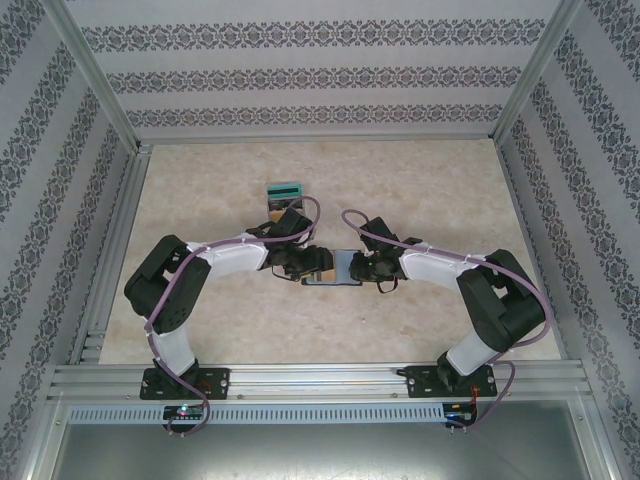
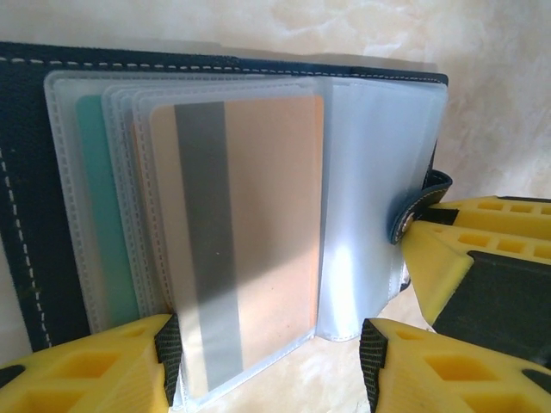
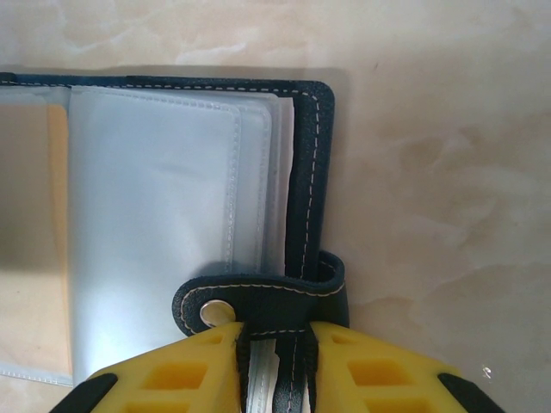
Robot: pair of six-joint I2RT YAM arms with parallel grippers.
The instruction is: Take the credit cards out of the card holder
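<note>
Top external view: the card holder (image 1: 336,270) lay open near the centre of the tabletop (image 1: 200,180), between the two arms. The left arm reached in from 9 o'clock, the right arm from 3 o'clock. Cards already taken out, one of them teal, lay overlapped at 11 o'clock from the holder, apart from it.

In the right wrist view, the right claw (image 3: 274,348) was clenched on the holder's navy cover edge at 6 o'clock, just beside the snap tab (image 3: 258,301) — judged to be steadying the holder on the tabletop.

In the left wrist view, the left claw (image 2: 267,348) was released. Its jaws stood apart at 6 o'clock, straddling the lower edge of the front clear sleeve (image 2: 314,318). Whether a pad (image 2: 168,348) actually touched that sleeve could not be told.

Card positions: a peach card with a grey stripe (image 2: 258,224) sat inside the front sleeve. A teal card (image 2: 99,215) sat in a sleeve behind it, toward 9 o'clock.

Progress, as judged: the holder was open and held, and extraction was under way — some cards already lay out on the tabletop, others remained sleeved. Whether the sleeves in between held more cards could not be told.
</note>
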